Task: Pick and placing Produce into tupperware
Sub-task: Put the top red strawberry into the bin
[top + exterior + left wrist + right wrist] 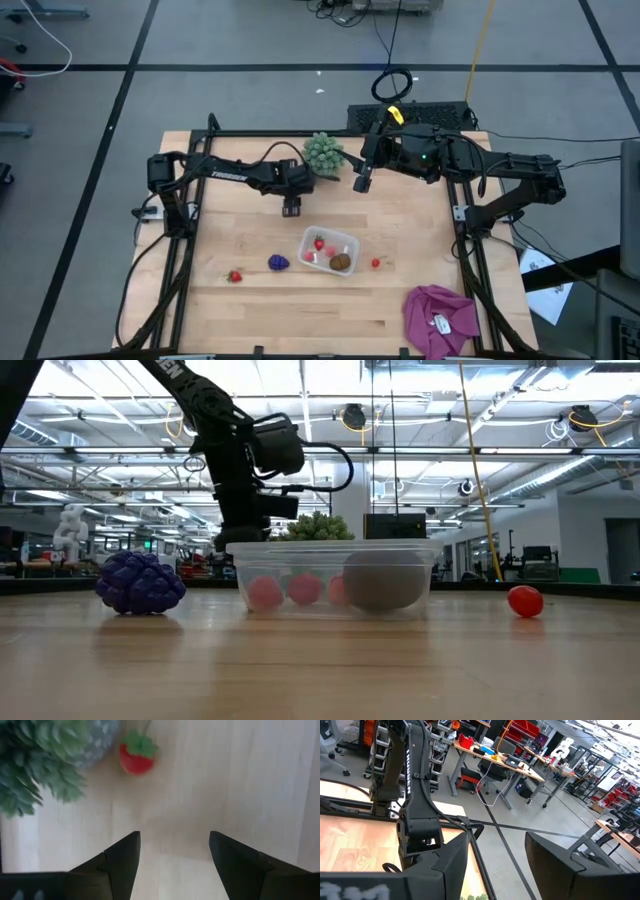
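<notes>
I see open board around the tupperware (329, 250) from 5 through 7 o'clock; the green spiky ball (323, 153) blocks 12, and my left gripper (291, 208) hangs at 11.

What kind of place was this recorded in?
Probably a robotics lab or workshop: a large open hall with ceiling trusses, workbenches loaded with equipment, and cables on the floor behind the wooden table.
</notes>
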You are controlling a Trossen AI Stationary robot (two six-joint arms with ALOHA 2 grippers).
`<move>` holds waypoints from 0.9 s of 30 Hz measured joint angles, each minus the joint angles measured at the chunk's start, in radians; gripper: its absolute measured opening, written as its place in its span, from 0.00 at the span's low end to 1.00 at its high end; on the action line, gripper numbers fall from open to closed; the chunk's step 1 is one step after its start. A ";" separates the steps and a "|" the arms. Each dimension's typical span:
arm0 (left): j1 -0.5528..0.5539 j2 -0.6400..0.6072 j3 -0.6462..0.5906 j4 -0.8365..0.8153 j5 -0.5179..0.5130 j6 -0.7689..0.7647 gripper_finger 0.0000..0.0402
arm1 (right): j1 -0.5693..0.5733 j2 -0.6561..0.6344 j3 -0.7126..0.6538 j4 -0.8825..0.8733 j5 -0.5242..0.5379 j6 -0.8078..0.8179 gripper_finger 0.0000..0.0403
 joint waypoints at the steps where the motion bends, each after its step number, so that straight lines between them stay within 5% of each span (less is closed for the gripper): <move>1: 0.000 0.000 0.000 0.017 0.000 -0.010 0.61 | 0.000 0.000 0.000 0.000 0.000 0.000 0.47; 27: -0.044 0.000 0.000 0.234 0.039 -0.670 0.61 | 0.000 0.000 0.000 -0.001 0.000 0.000 0.47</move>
